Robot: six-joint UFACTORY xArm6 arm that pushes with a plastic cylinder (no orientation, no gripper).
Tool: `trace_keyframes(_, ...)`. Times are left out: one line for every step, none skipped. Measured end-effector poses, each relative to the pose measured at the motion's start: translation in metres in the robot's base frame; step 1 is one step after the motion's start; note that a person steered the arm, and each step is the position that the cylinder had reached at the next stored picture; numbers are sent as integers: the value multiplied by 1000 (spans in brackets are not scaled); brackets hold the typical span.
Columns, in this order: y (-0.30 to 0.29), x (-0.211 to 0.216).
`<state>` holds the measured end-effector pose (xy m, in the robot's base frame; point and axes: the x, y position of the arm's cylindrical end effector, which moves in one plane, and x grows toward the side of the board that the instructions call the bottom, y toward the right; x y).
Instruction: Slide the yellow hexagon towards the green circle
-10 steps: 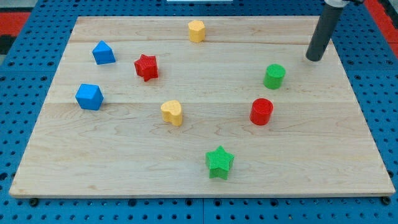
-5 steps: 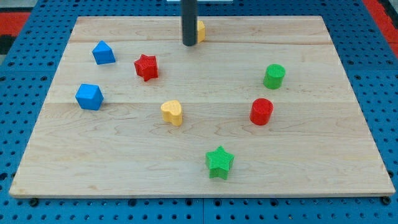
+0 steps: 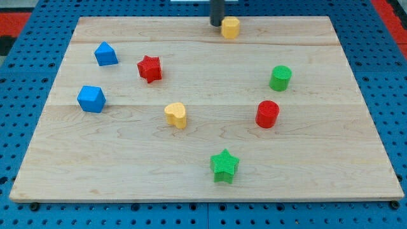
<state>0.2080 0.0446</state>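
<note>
The yellow hexagon [image 3: 230,27] sits near the view's top edge of the wooden board [image 3: 203,178], a little right of the middle. My tip [image 3: 217,25] is right against its left side. The green circle [image 3: 280,77] stands lower and to the right of the hexagon, well apart from it.
A red cylinder [image 3: 268,114] stands just below the green circle. A yellow heart [image 3: 176,115], a red star [image 3: 149,68], a green star [image 3: 224,166], and two blue blocks [image 3: 105,53] [image 3: 91,98] lie elsewhere on the board.
My tip swept from the view's right to the hexagon's left side, then moved right. The yellow hexagon has slid to the right along the top of the board.
</note>
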Motion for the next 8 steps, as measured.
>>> trace_keyframes(23, 21)
trace_keyframes(57, 49)
trace_keyframes(69, 46)
trace_keyframes(83, 34)
trace_keyframes(103, 42)
trace_keyframes(106, 57)
trace_keyframes(106, 85)
trace_keyframes(109, 89)
